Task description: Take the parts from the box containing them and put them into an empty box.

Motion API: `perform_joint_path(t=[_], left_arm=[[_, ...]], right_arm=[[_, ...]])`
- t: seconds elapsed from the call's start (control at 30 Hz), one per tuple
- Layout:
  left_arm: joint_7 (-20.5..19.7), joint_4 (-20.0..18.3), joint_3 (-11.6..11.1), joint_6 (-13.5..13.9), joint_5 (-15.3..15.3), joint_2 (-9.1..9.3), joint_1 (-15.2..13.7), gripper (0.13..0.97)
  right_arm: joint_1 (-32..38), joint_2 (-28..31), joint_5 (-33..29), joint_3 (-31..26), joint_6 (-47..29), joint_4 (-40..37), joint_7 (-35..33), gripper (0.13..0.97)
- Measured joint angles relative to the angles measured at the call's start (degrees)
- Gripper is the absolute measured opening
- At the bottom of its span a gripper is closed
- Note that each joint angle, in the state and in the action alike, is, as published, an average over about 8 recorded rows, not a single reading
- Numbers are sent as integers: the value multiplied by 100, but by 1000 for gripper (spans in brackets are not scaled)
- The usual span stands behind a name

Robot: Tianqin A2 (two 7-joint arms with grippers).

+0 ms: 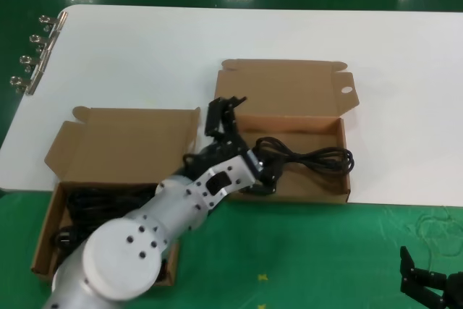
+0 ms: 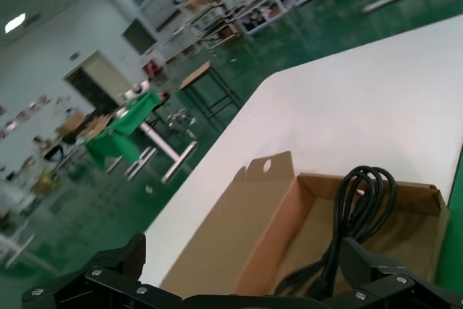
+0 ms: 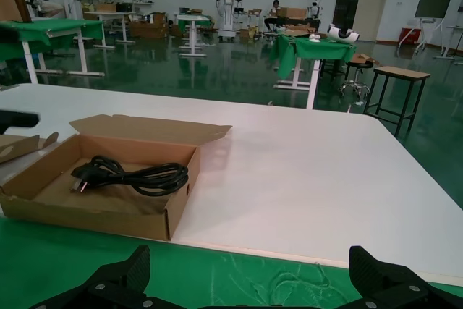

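right gripper (image 1: 428, 284) parked low beside the table's near edge, fingers spread, holding nothing | cords (image 1: 87, 211) piled in the plain-lidded box (image 1: 108, 146); light, floppy, tangle-prone; likely best pinched mid-bundle, not at the plug | left gripper (image 1: 226, 115) wide, empty, above the holed-lid box (image 1: 289, 85); one cord (image 1: 311, 157) lies inside

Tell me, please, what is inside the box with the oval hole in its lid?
One black power cord lies in the box with the oval hole. The left gripper and wrist cover its near-left corner, so anything there is hidden.
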Motion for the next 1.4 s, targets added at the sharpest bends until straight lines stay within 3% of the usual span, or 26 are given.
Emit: perform_joint_path(t=[1.4], left_arm=[[-809, -2091, -1512, -1617, -2658, -790, 3517, 966]], right_arm=[[0, 0, 1, 0, 0, 0, -1, 966]])
